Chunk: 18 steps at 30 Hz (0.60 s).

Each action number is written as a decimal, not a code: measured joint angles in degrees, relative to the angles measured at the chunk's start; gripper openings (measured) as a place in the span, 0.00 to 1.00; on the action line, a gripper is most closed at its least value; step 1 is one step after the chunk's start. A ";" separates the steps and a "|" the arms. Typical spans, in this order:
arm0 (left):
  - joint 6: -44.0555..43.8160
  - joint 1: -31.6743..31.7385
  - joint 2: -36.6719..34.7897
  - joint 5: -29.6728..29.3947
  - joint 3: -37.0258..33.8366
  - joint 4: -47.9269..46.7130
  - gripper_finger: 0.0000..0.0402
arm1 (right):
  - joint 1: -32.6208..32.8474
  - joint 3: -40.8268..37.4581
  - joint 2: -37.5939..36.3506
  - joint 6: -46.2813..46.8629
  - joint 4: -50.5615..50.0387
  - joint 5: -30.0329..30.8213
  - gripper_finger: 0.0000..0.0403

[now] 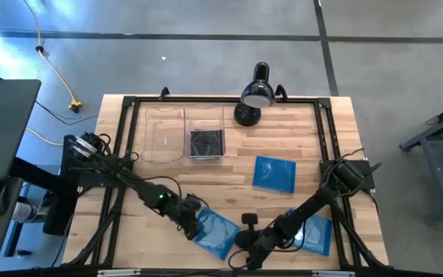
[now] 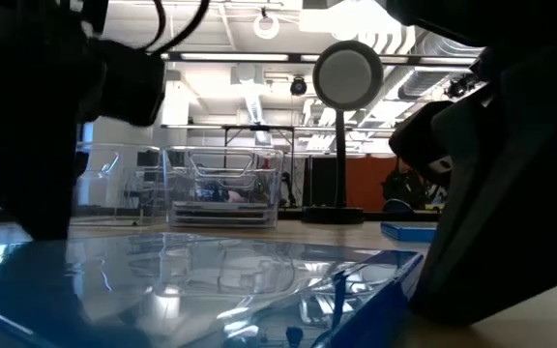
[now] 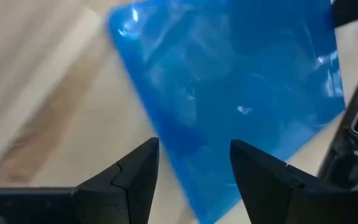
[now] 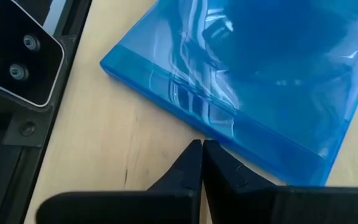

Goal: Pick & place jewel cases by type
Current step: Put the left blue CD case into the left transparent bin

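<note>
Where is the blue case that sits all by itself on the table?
In the high view, the lone blue case lies flat right of centre on the table, just below the black lamp and right of the two clear bins.

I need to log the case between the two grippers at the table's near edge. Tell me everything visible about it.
The blue case is thin, square, translucent blue plastic with a glossy cover and a solid spine edge. It lies flat on the table, closed, turned askew. The open left gripper straddles one edge; the shut right gripper sits at its spine edge, contact unclear.
</note>
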 joint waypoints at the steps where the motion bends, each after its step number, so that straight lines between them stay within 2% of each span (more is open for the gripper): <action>1: 0.03 0.19 0.37 0.66 -0.02 -0.27 0.48 | 0.00 0.00 0.02 -0.24 0.20 -0.22 0.00; 6: -0.08 0.85 2.62 4.03 0.11 -0.41 0.48 | -0.65 -0.04 0.02 -1.35 0.33 -1.17 0.00; 18: 3.77 0.81 2.76 4.66 -0.32 4.20 0.48 | -2.08 -0.07 -0.02 -3.86 -0.28 -3.07 0.00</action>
